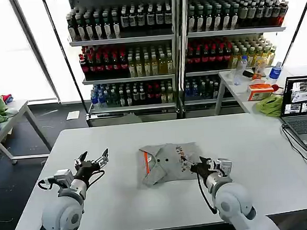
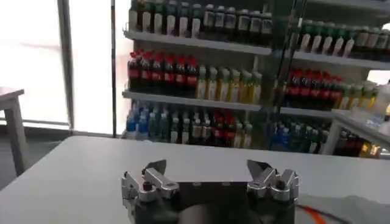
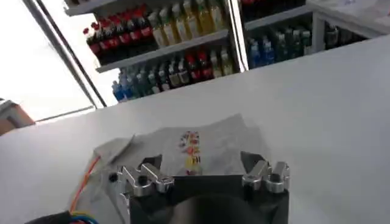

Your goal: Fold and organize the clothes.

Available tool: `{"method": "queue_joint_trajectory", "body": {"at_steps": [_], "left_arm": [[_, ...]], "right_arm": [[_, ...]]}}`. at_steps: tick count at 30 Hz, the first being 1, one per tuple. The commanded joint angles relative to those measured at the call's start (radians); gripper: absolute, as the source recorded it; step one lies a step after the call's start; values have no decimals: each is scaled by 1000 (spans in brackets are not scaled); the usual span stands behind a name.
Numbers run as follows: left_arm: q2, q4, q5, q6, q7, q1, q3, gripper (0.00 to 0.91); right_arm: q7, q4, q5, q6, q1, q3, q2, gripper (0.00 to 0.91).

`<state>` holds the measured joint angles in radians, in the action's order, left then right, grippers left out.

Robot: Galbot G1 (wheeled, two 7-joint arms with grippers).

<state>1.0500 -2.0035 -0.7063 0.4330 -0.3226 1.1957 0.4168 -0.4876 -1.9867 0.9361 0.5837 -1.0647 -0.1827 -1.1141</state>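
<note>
- A folded grey T-shirt (image 1: 169, 163) with an orange neck strip lies at the middle of the white table (image 1: 119, 142).
- Right gripper (image 1: 193, 167), fingers spread and holding nothing, sits at the shirt's right edge.
- Left gripper (image 1: 94, 162), released, hovers well left of the shirt.
- Shelves (image 1: 129, 54) behind the table hold rows of bottles; labels unreadable.

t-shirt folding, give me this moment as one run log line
stage: grey T-shirt folded on white table | left gripper: open, beside shirt, empty | right gripper: open, at shirt's edge
</note>
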Motion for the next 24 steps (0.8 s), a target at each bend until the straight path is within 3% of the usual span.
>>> {"method": "queue_joint_trajectory", "body": {"at_steps": [1, 17, 24], "left_arm": [[11, -19, 5, -1, 0, 26, 6, 907], [21, -36, 8, -1, 1, 72, 29, 907], [34, -61, 10, -2, 1, 89, 42, 907]], "right_arm": [[-10, -2, 56, -1, -69, -4, 2, 907], [-35, 109, 102, 0, -9, 4, -32, 907], [-53, -36, 126, 0, -36, -49, 2, 907]]}}
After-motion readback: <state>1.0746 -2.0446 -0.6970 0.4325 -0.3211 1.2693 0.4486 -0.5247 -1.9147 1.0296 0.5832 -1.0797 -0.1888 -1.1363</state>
